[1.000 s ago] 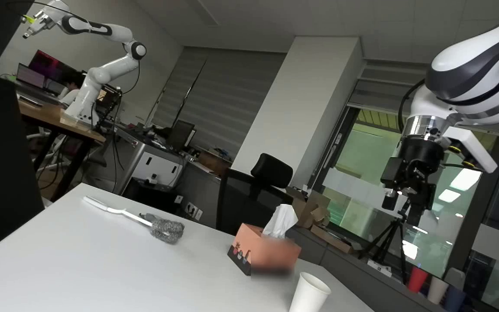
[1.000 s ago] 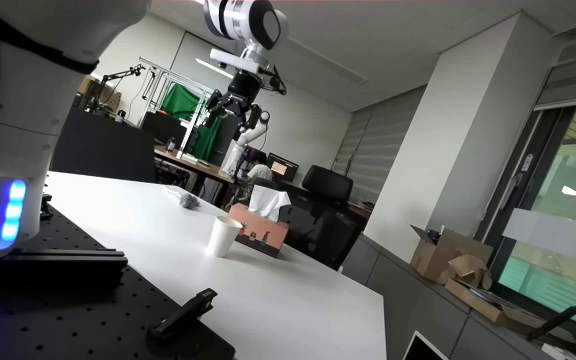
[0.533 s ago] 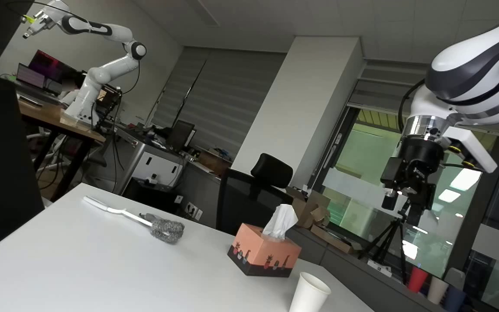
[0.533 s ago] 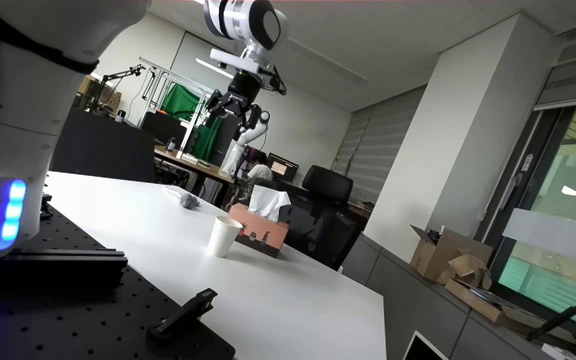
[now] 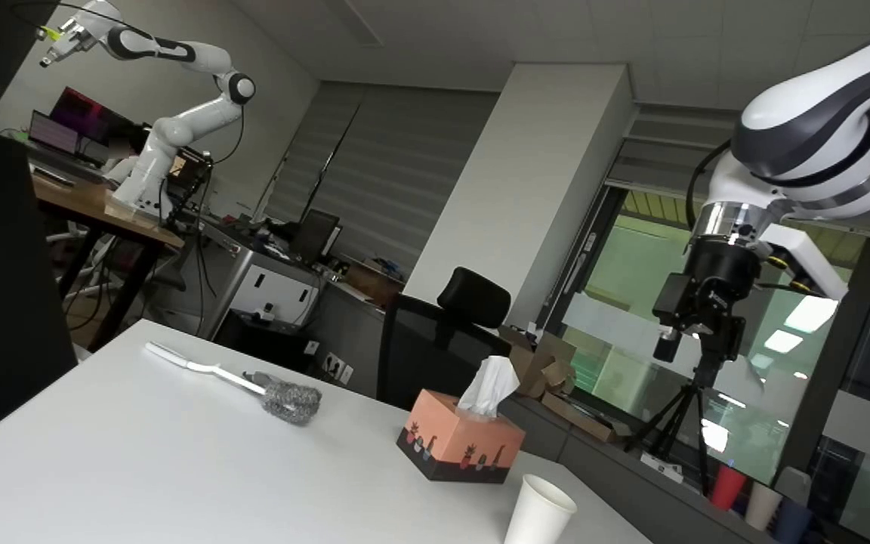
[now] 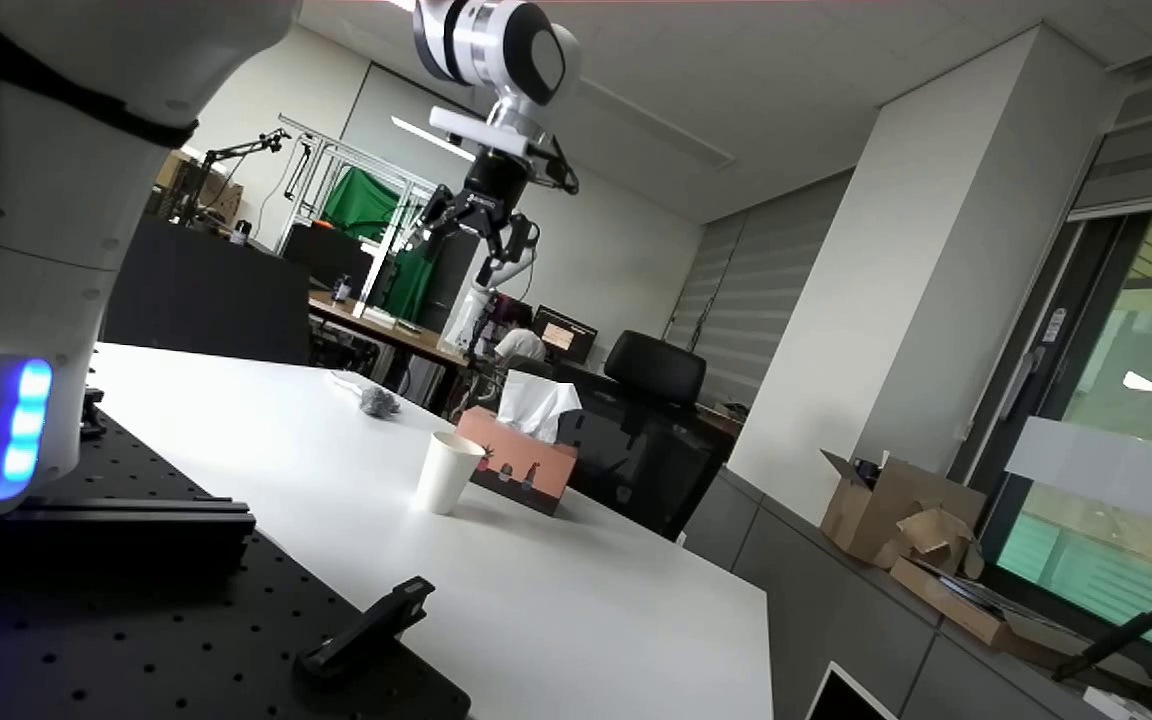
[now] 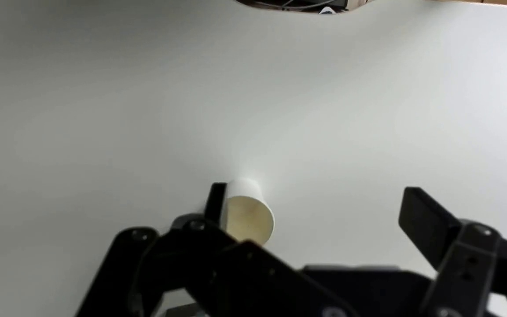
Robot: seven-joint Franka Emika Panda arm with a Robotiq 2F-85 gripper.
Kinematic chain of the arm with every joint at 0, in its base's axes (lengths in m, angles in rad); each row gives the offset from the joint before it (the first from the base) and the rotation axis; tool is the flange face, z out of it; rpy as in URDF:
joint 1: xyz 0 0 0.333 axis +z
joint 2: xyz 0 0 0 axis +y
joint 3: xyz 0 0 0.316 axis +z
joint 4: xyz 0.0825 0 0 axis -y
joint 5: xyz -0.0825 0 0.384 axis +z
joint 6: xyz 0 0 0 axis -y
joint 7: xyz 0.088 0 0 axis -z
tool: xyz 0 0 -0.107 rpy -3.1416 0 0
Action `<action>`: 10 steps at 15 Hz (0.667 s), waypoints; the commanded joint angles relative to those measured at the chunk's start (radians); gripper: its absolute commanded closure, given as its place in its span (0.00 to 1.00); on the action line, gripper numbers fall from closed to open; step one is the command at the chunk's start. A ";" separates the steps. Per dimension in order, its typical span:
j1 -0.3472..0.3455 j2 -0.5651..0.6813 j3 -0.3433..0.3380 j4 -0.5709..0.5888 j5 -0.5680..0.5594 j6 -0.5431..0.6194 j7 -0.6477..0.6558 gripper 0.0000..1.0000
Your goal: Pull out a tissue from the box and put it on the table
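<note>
The white tissue [image 5: 489, 385] stands as a pointed tuft out of the top of the reddish-brown box [image 5: 469, 438]. The tissue [image 6: 538, 403] and the box [image 6: 511, 465] show in both exterior views. The box sits near an edge of the white table [image 5: 216, 468]. My gripper [image 5: 686, 359] is high above the table, apart from the tissue; it also shows in an exterior view [image 6: 449, 258]. In the wrist view the gripper [image 7: 315, 189] has its fingers wide apart with nothing held between them. The tissue and box are out of the wrist view.
A white cup [image 5: 539, 514] stands upright near the box; it appears beside a finger in the wrist view [image 7: 249, 218]. A white-handled brush with a grey head [image 5: 291, 402] lies on the table. A black chair [image 6: 626, 460] stands behind the box.
My gripper and arm have shifted slightly, leftward in an exterior view and rightward in another, within the last half second. The tissue, box, cup and brush have not moved.
</note>
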 commanded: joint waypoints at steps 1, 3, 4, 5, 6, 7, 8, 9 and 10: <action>-0.015 0.172 -0.004 0.170 -0.032 0.033 0.004 0.00; -0.022 0.280 -0.008 0.272 -0.024 0.062 0.014 0.00; -0.027 0.335 -0.010 0.325 -0.020 0.082 0.024 0.00; -0.044 0.371 -0.028 0.389 -0.013 0.072 0.003 0.00; -0.048 0.427 -0.026 0.447 -0.010 0.093 0.022 0.00; -0.055 0.474 -0.030 0.505 -0.008 0.103 0.027 0.00; -0.060 0.522 -0.033 0.564 -0.012 0.119 0.041 0.00; -0.062 0.566 -0.036 0.624 -0.027 0.134 0.070 0.00; -0.062 0.613 -0.039 0.683 -0.035 0.152 0.096 0.00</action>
